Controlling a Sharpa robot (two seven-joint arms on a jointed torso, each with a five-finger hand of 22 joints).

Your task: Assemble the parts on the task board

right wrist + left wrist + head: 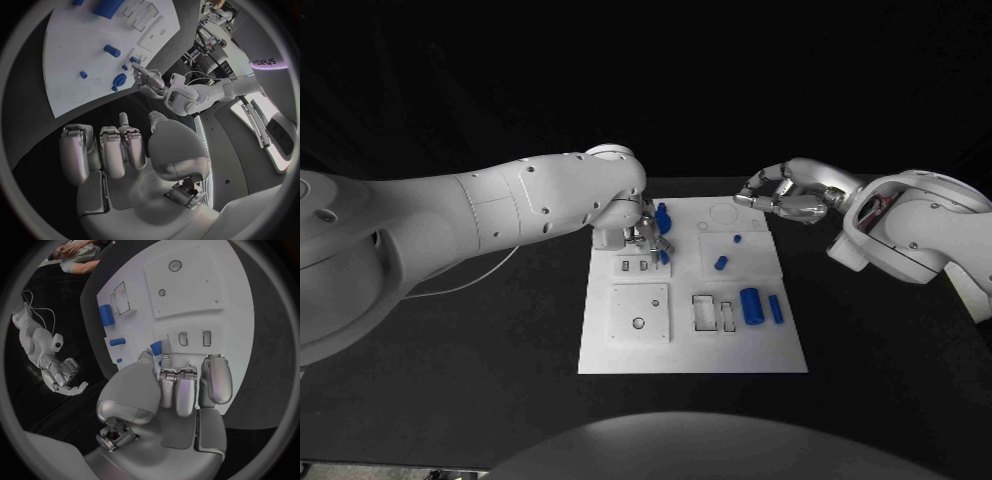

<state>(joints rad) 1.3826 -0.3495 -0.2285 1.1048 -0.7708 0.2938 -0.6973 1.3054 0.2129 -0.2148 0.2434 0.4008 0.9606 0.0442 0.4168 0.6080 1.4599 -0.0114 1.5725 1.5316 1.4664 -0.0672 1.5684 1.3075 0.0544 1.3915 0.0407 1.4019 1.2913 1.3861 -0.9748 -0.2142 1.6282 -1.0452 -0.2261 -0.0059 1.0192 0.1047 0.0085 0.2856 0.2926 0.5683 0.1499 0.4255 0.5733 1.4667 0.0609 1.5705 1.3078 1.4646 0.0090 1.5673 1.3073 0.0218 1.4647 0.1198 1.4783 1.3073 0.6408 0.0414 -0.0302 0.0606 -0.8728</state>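
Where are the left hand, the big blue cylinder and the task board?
left hand (643,238), head view, on its fingers.
big blue cylinder (753,305), head view, mid-body.
task board (733,355), head view, bare near part.

Head view: steeply down from above the table (444,340). Wrist views: close behind each hand, sharing the task board (625,355).

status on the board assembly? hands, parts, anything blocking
Left hand pinching a small blue part over the task board. Right hand off the board's far corner, fingers curled, holding nothing. Other blue parts loose on board; nothing blocking.
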